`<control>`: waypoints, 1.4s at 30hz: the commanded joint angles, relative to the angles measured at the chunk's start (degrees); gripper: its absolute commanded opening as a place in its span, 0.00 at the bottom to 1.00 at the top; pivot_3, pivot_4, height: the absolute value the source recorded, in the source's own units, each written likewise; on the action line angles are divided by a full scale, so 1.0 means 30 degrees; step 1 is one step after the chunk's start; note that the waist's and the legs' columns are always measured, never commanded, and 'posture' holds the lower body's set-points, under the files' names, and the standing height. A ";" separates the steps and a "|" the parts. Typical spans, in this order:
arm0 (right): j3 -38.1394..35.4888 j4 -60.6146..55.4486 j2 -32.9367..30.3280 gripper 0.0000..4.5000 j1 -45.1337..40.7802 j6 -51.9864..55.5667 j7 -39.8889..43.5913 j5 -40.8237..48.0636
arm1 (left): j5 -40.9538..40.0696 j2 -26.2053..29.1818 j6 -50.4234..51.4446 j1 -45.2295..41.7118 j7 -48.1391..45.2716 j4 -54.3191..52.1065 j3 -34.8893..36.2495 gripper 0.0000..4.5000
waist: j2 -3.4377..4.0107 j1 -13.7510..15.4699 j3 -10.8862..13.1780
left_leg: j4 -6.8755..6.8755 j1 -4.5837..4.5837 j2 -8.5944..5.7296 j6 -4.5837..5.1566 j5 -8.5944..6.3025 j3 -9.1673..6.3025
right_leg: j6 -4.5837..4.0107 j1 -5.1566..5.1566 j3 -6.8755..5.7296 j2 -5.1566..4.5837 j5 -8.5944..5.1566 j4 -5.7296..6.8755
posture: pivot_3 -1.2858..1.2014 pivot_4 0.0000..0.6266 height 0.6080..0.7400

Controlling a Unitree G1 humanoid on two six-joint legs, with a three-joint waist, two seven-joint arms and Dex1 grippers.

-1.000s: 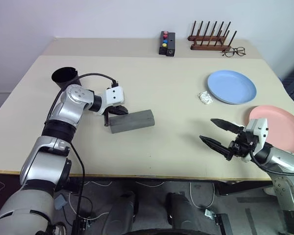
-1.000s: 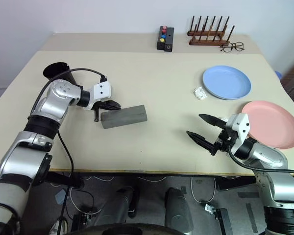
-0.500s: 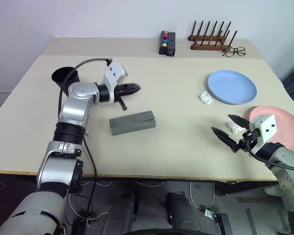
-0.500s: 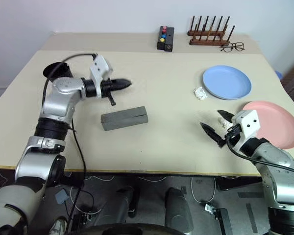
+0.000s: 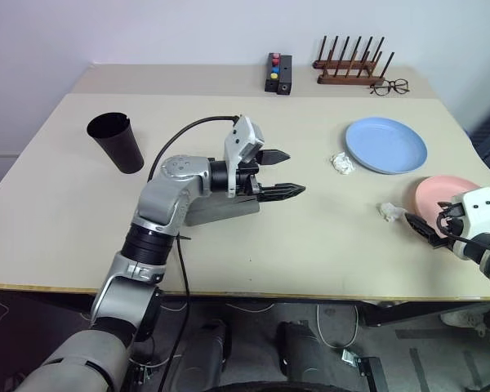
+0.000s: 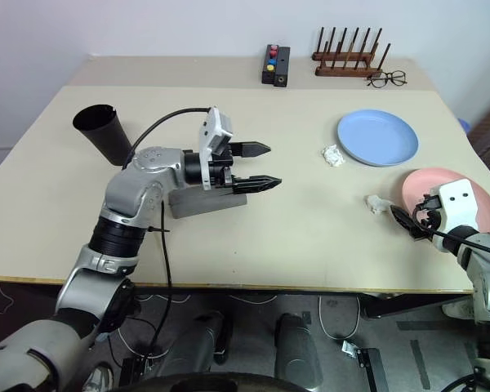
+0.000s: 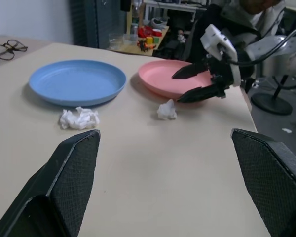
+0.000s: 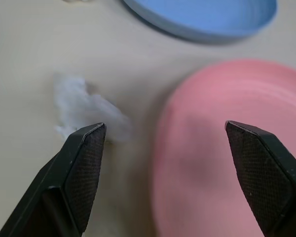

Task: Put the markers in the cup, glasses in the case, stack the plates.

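Two plates [image 5: 386,144], one cup [image 5: 117,141], perhaps two tissue wads [image 5: 341,163].

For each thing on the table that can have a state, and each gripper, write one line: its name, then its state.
case: lid shut, lying flat.
cup: upright.
blue plate: flat, unstacked, nothing on it.
pink plate: flat, unstacked, by the table's edge.
spectacles: unfolded, beside the rack.
left gripper: open, holding nothing.
right gripper: open, at the pink plate's rim.
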 commanded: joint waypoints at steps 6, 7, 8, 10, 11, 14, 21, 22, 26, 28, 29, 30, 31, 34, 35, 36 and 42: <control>0.0014 0.1430 -0.0474 0.88 -0.0299 -0.0966 0.0940 -0.0379 | 0.0582 0.1153 -0.1019 -0.0179 -0.1320 -0.0587 -0.1652 0.99 | 0.0001 -0.0053 -0.0001 | -0.0012 0.0016 0.0001 -0.0001 0.0000 0.0006 | -0.0002 0.0007 0.0002 0.0002 -0.0002 -0.0003 | 0.52 0.24 1.00; 0.0049 0.1491 -0.0463 0.88 -0.0310 -0.1008 0.0960 -0.0407 | 0.0645 0.1381 -0.1147 -0.0137 -0.1598 -0.0599 -0.1847 0.99 | 0.0002 -0.0050 -0.0001 | -0.0011 0.0016 0.0002 0.0000 -0.0001 0.0006 | -0.0002 0.0007 0.0002 0.0003 -0.0002 -0.0003 | 0.52 0.24 1.00; 0.0079 0.1599 -0.0453 0.88 -0.0337 -0.1082 0.0971 -0.0442 | 0.0697 0.1586 -0.1305 -0.0097 -0.1868 -0.0599 -0.2014 0.99 | 0.0001 -0.0053 -0.0001 | -0.0010 0.0018 0.0002 -0.0001 0.0000 0.0006 | -0.0002 0.0010 0.0002 0.0003 -0.0002 -0.0004 | 0.52 0.24 1.00; 0.0121 0.1721 -0.0419 0.88 -0.0387 -0.1167 0.0986 -0.0494 | 0.0727 0.1922 -0.1488 -0.0083 -0.2342 -0.0527 -0.2251 0.99 | 0.0002 -0.0051 -0.0001 | -0.0009 0.0018 0.0002 -0.0001 -0.0001 0.0005 | -0.0007 0.0014 0.0002 0.0002 -0.0005 -0.0008 | 0.52 0.24 1.00; 0.0109 0.1656 -0.0388 0.88 -0.0381 -0.1148 0.1005 -0.0464 | 0.0796 0.2095 -0.1654 -0.0088 -0.2589 -0.0436 -0.2385 0.99 | 0.0002 -0.0048 -0.0001 | -0.0008 0.0019 0.0002 -0.0001 -0.0001 0.0003 | -0.0007 0.0018 0.0002 0.0002 -0.0005 -0.0009 | 0.52 0.24 1.00; 0.0067 0.1406 -0.0330 0.88 -0.0310 -0.1029 0.1025 -0.0418 | 0.0846 0.2398 -0.1995 -0.0125 -0.3103 -0.0199 -0.2649 0.99 | 0.0001 -0.0043 -0.0001 | -0.0008 0.0021 0.0002 -0.0001 -0.0001 0.0001 | -0.0010 0.0022 0.0002 0.0002 -0.0007 -0.0013 | 0.52 0.24 1.00; 0.0168 0.0974 -0.0226 0.70 0.0097 -0.0628 0.1533 -0.0202 | 0.0993 0.2700 -0.2439 -0.0217 -0.3994 0.0156 -0.2977 1.00 | 0.0000 -0.0041 0.0000 | -0.0009 0.0023 0.0003 -0.0001 -0.0002 -0.0003 | -0.0012 0.0029 0.0001 0.0000 -0.0009 -0.0019 | 0.52 0.24 1.00; 0.0191 0.0835 -0.0206 0.60 0.0172 -0.0563 0.1590 -0.0193 | 0.0977 0.2674 -0.2439 -0.0227 -0.3996 0.0185 -0.2955 1.00 | 0.0001 -0.0039 0.0000 | -0.0011 0.0024 0.0003 0.0000 -0.0002 -0.0006 | -0.0012 0.0028 0.0000 0.0000 -0.0010 -0.0019 | 0.52 0.24 1.00; 0.0303 0.0577 -0.0242 0.13 0.0221 -0.0668 0.1317 -0.0404 | 0.0965 0.2628 -0.2421 -0.0154 -0.3915 0.0119 -0.2904 1.00 | -0.0001 -0.0032 0.0000 | -0.0005 0.0024 0.0002 -0.0001 -0.0002 -0.0008 | -0.0012 0.0036 0.0000 -0.0002 -0.0010 -0.0029 | 0.52 0.24 1.00; 0.0370 0.0546 -0.0291 0.00 0.0141 -0.0786 0.1037 -0.0598 | 0.0961 0.2585 -0.2402 -0.0156 -0.3816 0.0130 -0.2863 1.00 | -0.0008 -0.0035 0.0003 | -0.0004 0.0030 0.0002 -0.0001 -0.0003 -0.0008 | -0.0013 0.0045 -0.0001 -0.0002 -0.0011 -0.0034 | 0.52 0.24 1.00; 0.0383 0.0553 -0.0305 0.00 0.0086 -0.0822 0.0914 -0.0682 | 0.0953 0.2560 -0.2390 -0.0154 -0.3765 0.0123 -0.2841 1.00 | -0.0011 -0.0035 0.0004 | -0.0007 0.0047 0.0003 -0.0001 -0.0003 -0.0014 | -0.0012 0.0067 -0.0005 -0.0001 -0.0011 -0.0041 | 0.52 0.24 1.00; 0.0374 0.0560 -0.0311 0.00 0.0009 -0.0837 0.0797 -0.0756 | 0.0942 0.2526 -0.2368 -0.0141 -0.3697 0.0108 -0.2810 1.00 | -0.0005 -0.0035 0.0004 | -0.0011 0.0061 0.0004 -0.0001 -0.0004 -0.0022 | -0.0013 0.0082 -0.0011 -0.0001 -0.0013 -0.0046 | 0.52 0.24 1.00; 0.0350 0.0591 -0.0310 0.00 -0.0149 -0.0849 0.0694 -0.0791 | 0.0940 0.2497 -0.2355 -0.0124 -0.3619 0.0104 -0.2786 1.00 | 0.0000 -0.0033 0.0003 | -0.0012 0.0061 0.0003 -0.0001 -0.0004 -0.0020 | -0.0014 0.0079 -0.0010 -0.0001 -0.0013 -0.0047 | 0.52 0.24 1.00; 0.0281 0.0565 -0.0391 0.00 -0.0601 -0.1151 0.0217 -0.1048 | 0.0902 0.2410 -0.2305 -0.0053 -0.3373 0.0050 -0.2733 1.00 | -0.0003 -0.0032 0.0005 | -0.0010 0.0062 0.0002 -0.0001 -0.0004 -0.0019 | -0.0014 0.0086 -0.0009 -0.0003 -0.0013 -0.0053 | 0.52 0.24 1.00; 0.0246 0.0627 -0.0417 0.00 -0.0904 -0.1431 -0.0107 -0.1239 | 0.0869 0.2373 -0.2264 -0.0017 -0.3287 0.0010 -0.2706 1.00 | -0.0001 -0.0037 0.0005 | -0.0010 0.0062 0.0002 -0.0001 -0.0004 -0.0019 | -0.0014 0.0086 -0.0009 -0.0004 -0.0013 -0.0053 | 0.52 0.24 1.00; 0.0183 0.0725 -0.0424 0.00 -0.1357 -0.1846 -0.0449 -0.1417 | 0.0842 0.2332 -0.2210 0.0018 -0.3177 -0.0046 -0.2682 1.00 | 0.0000 -0.0052 0.0005 | -0.0012 0.0061 0.0002 -0.0001 -0.0004 -0.0018 | -0.0014 0.0083 -0.0008 -0.0004 -0.0013 -0.0053 | 0.52 0.24 1.00; 0.0968 0.1859 -0.0259 0.00 -0.5745 -0.3917 -0.1187 -0.1917 | 0.0747 0.2199 -0.1975 0.0226 -0.2385 -0.0192 -0.2418 1.00 | 0.0037 -0.0268 0.0020 | -0.0034 0.0062 0.0002 0.0000 -0.0003 -0.0009 | -0.0010 0.0064 -0.0004 -0.0003 -0.0011 -0.0049 | 0.52 0.24 1.00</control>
